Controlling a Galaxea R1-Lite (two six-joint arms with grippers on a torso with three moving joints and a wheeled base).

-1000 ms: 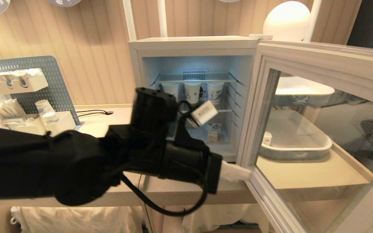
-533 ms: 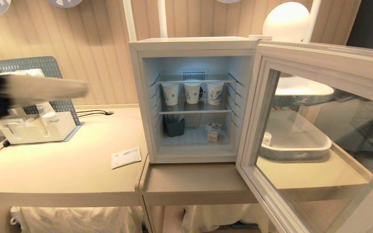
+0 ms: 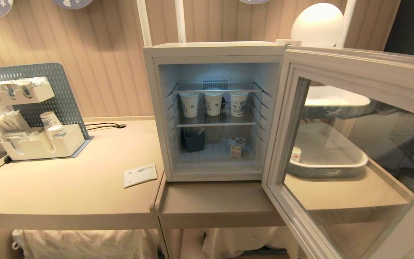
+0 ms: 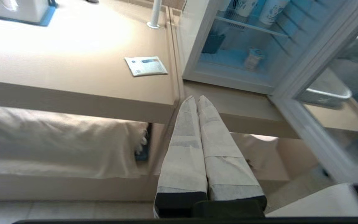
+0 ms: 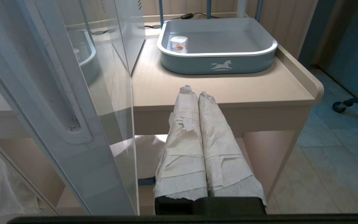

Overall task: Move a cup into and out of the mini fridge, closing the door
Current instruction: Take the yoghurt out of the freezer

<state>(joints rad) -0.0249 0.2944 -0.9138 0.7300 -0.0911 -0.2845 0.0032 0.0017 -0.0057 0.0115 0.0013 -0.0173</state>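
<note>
Both claws are pressed shut and hold nothing: left gripper [image 4: 196, 99] near the table edge, right gripper [image 5: 195, 90] before the tray [image 5: 216, 63]. Mini fridge [image 3: 214, 48] stands with its door [image 3: 354, 64] swung wide right. Cup [image 3: 237, 146] sits inside on the fridge floor.

We saw the right gripper [image 5: 194, 90], its paper-wrapped fingers [image 5: 185, 130] pressed together and empty, hanging before the table's [image 5: 228, 90] front edge. Beyond sat a blue-grey tray [image 5: 219, 63] holding a small white pot [image 5: 179, 44] marked orange. The door's [image 5: 57, 102] glass stood open alongside.
</note>
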